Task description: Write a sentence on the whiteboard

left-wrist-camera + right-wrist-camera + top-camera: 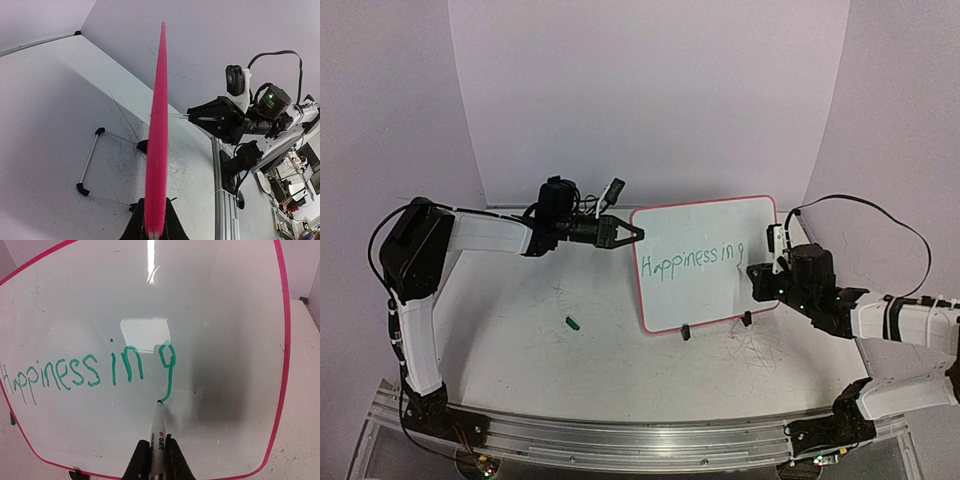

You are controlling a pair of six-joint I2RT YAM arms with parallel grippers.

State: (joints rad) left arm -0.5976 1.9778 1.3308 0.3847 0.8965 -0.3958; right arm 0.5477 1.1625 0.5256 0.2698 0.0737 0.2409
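- Green sentence (80, 376) is running left-to-right along the upright whiteboard's (705, 300) long axis.
- Left gripper (632, 234) is clamping its left edge.
- Right gripper (159, 454) is squeezing a marker (159, 426), tip touching the board.

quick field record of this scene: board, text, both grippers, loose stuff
whiteboard: upright on the table, pink rim
writing: green, "Happiness in" plus one more letter
left gripper: shut on the whiteboard's side edge
right gripper: shut on a marker, tip touching the last letter's tail
loose: small green object on the table, possibly a cap
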